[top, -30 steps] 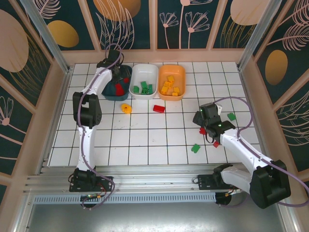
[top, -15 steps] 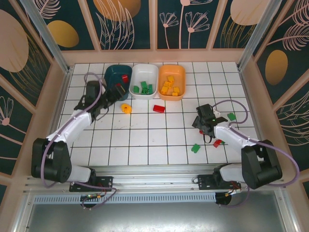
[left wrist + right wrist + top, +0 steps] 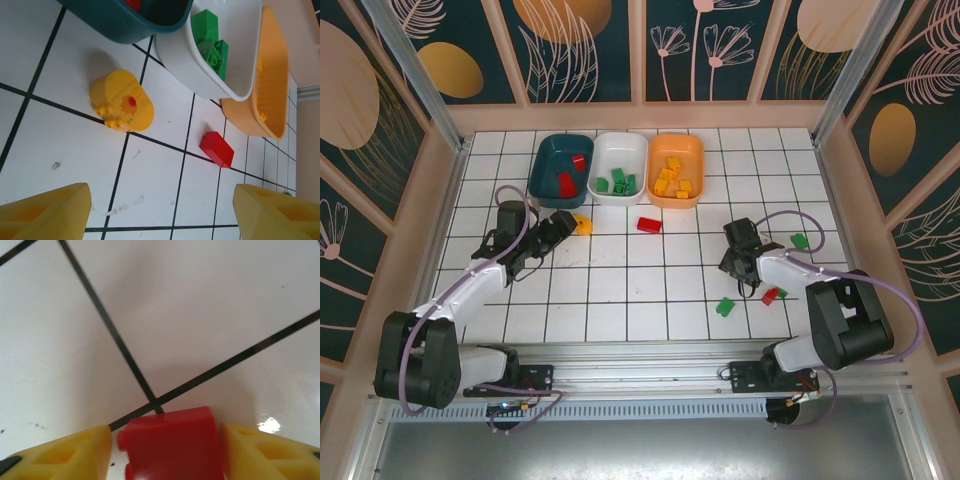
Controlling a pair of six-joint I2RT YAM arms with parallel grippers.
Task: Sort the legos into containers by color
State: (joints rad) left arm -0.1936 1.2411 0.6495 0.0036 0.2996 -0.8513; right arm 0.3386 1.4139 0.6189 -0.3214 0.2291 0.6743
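My right gripper (image 3: 165, 452) is down at the table with a red lego (image 3: 172, 440) between its yellow fingers; a thin gap shows on each side. It sits right of centre (image 3: 741, 268). My left gripper (image 3: 162, 215) stands open and holds nothing. A rounded yellow lego (image 3: 122, 106) and a red lego (image 3: 216, 149) lie ahead of it. From above, the left gripper (image 3: 560, 230) is just left of the yellow lego (image 3: 582, 224). At the back, the teal container (image 3: 542, 172) holds red legos, the white container (image 3: 620, 138) green ones, the orange container (image 3: 698, 165) yellow ones.
Loose on the tiles are a red lego (image 3: 648, 224) in the middle, a green lego (image 3: 725, 307) near the front, a green lego (image 3: 799, 240) at the right and a red lego (image 3: 770, 295) beside the right arm. Wooden walls ring the table.
My left arm has drawn back from the teal container to the tiles beside the yellow lego, jaws wider. My right gripper has settled over the red lego and its jaws have narrowed round it.
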